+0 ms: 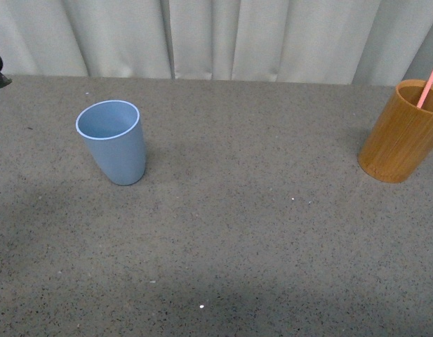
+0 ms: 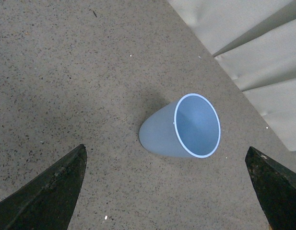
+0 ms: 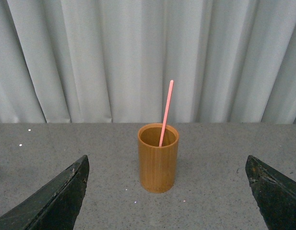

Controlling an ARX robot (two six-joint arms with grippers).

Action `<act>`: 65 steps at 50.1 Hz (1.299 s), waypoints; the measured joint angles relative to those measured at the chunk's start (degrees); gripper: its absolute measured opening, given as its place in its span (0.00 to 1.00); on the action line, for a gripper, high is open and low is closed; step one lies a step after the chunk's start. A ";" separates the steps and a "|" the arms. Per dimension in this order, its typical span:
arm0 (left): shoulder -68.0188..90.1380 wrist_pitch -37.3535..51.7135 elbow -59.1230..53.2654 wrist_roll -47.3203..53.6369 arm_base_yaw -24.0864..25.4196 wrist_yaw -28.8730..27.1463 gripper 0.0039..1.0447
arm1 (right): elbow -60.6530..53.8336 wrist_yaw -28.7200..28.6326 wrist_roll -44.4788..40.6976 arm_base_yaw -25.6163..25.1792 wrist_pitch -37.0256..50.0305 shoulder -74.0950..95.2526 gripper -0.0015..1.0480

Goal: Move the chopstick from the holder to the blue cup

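Plainly, the pink chopstick (image 3: 165,114) leans inside the bamboo holder (image 3: 158,170) at the right of the grey table (image 1: 258,232), well apart from the blue cup (image 1: 114,144) standing upright at left. The right gripper (image 3: 167,157) and left gripper (image 2: 165,147) are both spread wide, grasping nothing.

Speckled grey table (image 1: 258,232): blue cup (image 1: 112,144), holder (image 1: 401,133)

Front overlooks table (image 1: 258,232), left wrist above cup (image 2: 159,136), right faces holder (image 3: 158,167)
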 joint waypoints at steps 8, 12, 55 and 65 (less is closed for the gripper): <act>5.62 0.13 3.43 0.46 0.44 0.26 0.94 | 0.00 0.00 0.00 0.00 0.00 0.00 0.91; 8.26 0.15 5.07 0.70 0.44 0.28 0.94 | 0.00 0.00 0.00 0.00 0.00 0.00 0.91; 27.32 -0.72 15.89 7.98 -2.91 1.25 0.94 | 0.00 0.00 0.00 0.00 0.00 0.00 0.91; 28.79 -1.44 17.09 8.02 -2.84 0.87 0.94 | 0.00 0.00 0.00 0.00 0.00 0.00 0.91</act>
